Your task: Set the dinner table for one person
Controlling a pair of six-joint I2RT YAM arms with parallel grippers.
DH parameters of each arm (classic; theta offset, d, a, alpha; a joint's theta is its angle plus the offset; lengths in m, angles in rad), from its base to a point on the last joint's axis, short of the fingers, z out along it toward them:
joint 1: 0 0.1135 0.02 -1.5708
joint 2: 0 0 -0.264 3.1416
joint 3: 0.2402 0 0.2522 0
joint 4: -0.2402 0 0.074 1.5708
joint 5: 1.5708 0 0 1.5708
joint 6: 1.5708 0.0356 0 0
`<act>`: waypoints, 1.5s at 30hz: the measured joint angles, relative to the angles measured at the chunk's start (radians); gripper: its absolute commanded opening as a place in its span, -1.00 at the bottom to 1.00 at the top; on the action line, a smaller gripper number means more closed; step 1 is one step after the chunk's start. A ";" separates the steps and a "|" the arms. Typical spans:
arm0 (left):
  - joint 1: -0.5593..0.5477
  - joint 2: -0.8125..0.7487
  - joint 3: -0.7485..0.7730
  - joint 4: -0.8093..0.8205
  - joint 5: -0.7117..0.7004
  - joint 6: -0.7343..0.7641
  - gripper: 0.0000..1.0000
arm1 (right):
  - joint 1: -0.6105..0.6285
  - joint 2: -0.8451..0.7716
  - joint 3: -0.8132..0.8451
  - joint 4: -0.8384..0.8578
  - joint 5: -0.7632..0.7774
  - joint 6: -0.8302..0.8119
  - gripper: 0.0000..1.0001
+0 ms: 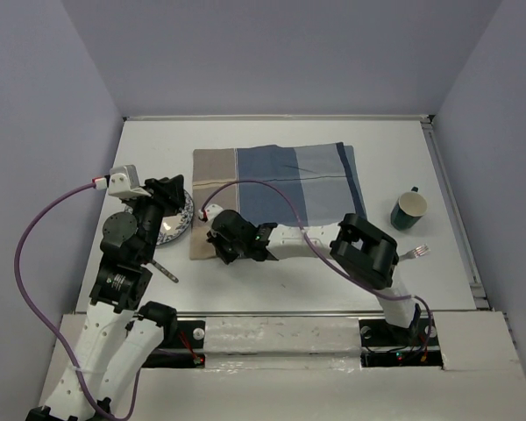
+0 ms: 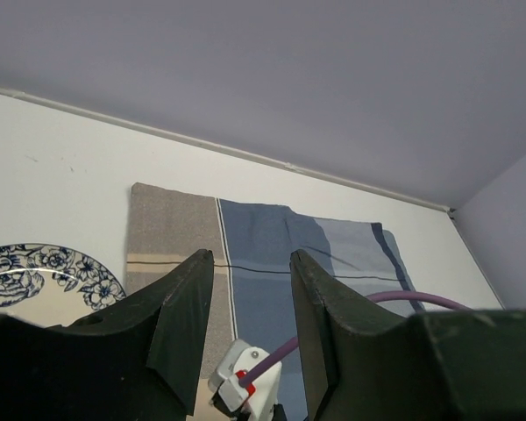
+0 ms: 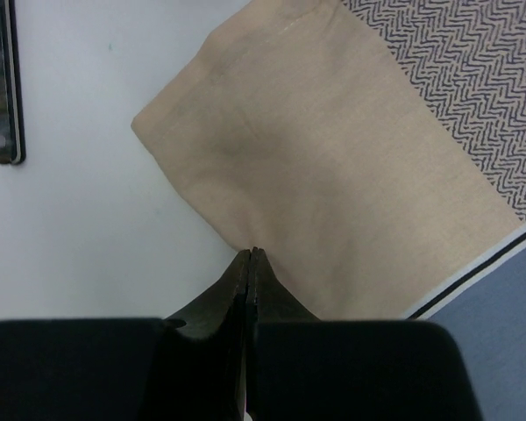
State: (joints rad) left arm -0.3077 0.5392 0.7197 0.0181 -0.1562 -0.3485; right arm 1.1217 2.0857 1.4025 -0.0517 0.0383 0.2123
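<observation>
The white dinner table point(image 1: 289, 285) carries a blue-and-tan striped placemat point(image 1: 276, 189) at its middle. My right gripper point(image 1: 219, 254) is shut with its tips on the placemat's near edge, close to the tan front-left corner; in the right wrist view the closed tips point(image 3: 252, 253) pinch the tan cloth point(image 3: 333, 193). My left gripper point(image 1: 169, 198) is open and empty, held above a blue-patterned plate point(image 1: 177, 221). In the left wrist view its gripper point(image 2: 252, 263) frames the placemat point(image 2: 272, 237), with the plate point(image 2: 35, 281) at lower left.
A knife point(image 1: 165, 269) lies on the table left of the placemat's front corner; its dark handle shows in the right wrist view point(image 3: 2, 88). A green mug point(image 1: 409, 209) stands right of the placemat. A fork point(image 1: 415, 253) lies near the right arm.
</observation>
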 measured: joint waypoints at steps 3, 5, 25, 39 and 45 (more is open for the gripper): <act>0.002 0.000 0.000 0.000 0.000 0.000 0.01 | 0.001 0.015 0.041 -0.014 0.035 0.059 -0.97; 0.002 0.000 0.000 0.000 0.002 0.000 0.01 | 0.001 0.023 0.066 -0.016 0.048 0.090 -0.56; 0.002 -0.012 0.001 -0.001 0.025 0.047 0.68 | -0.169 0.090 0.327 0.004 -0.201 0.258 -0.10; 0.002 -0.090 0.001 0.024 0.044 0.090 0.89 | -0.237 0.403 0.635 0.007 -0.341 0.380 -0.10; 0.003 -0.090 0.000 0.031 0.063 0.090 0.88 | -0.236 0.423 0.658 0.009 -0.354 0.422 -0.13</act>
State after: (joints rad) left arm -0.3050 0.4492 0.7193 0.0486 -0.0933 -0.2584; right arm 0.8856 2.5088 2.0602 -0.0429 -0.3161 0.6346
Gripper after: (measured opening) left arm 0.946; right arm 0.448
